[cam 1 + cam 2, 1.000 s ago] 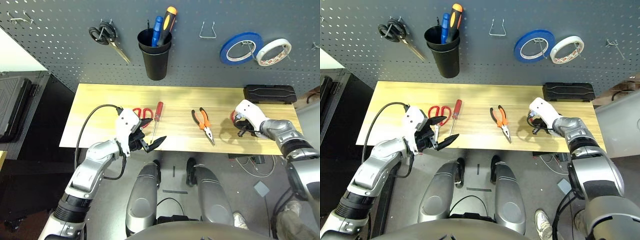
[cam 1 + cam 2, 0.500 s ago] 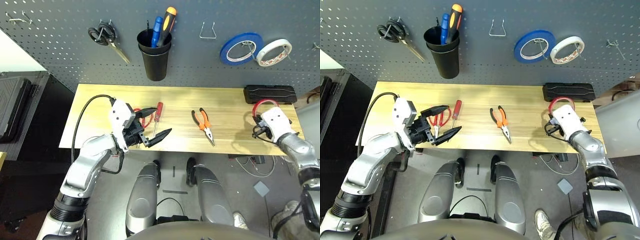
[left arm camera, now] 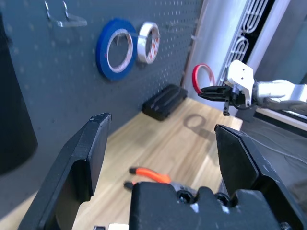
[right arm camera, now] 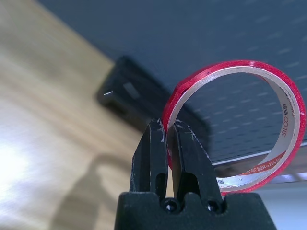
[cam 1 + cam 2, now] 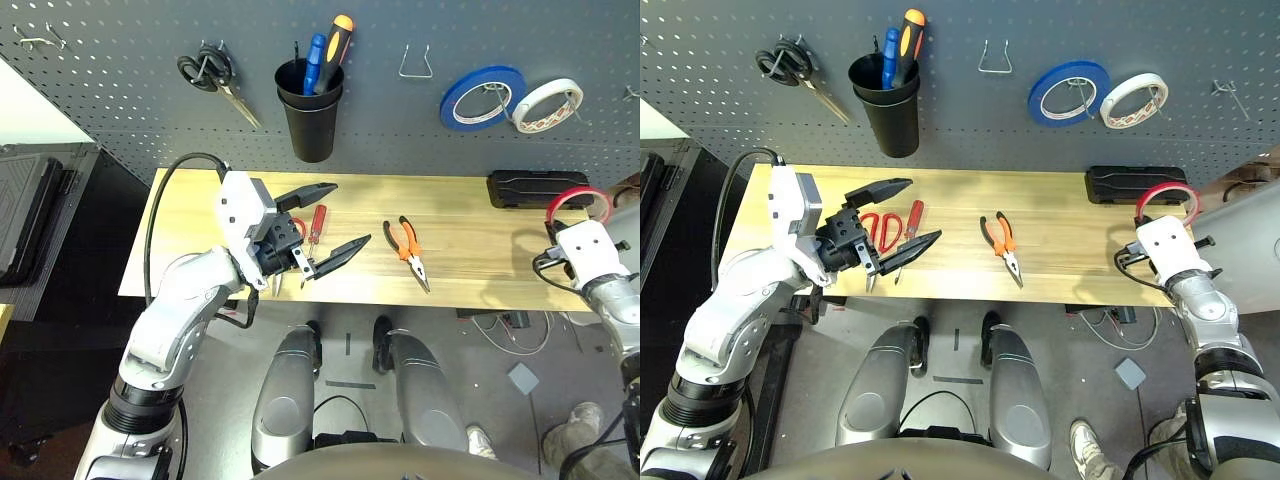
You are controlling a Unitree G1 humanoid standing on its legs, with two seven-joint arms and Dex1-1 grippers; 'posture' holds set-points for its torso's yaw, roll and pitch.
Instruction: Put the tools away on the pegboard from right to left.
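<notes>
Right gripper (image 4: 167, 139) is clamped on the rim of the red tape ring (image 4: 240, 123), fingers pinched tight, ring standing upright above the fingertips. In the head view the ring (image 5: 1166, 199) is held off the table at its far right end, just in front of the black case (image 5: 1137, 184) lying at the foot of the pegboard (image 5: 120, 90).

Left gripper (image 5: 325, 220) is spread wide and holds nothing, raised above the left part of the table (image 5: 460, 255), fingers (image 3: 93, 148) pointing toward the right.

On the table: red-handled scissors (image 5: 880, 230) and red-handled screwdriver (image 5: 317, 222) lie side by side under and just past the left gripper. Orange-and-black pliers (image 5: 407, 250) lie near the middle, well apart from both grippers.

On the pegboard: black-handled scissors (image 5: 212, 75) hang at the left, black cup (image 5: 309, 110) with 2 screwdrivers next to them, then 1 bare wire hook (image 5: 415, 62), then blue tape roll (image 5: 481, 94) and white tape roll (image 5: 546, 103) hanging just beside each other, and another small hook (image 5: 1228, 92) past the white roll.
</notes>
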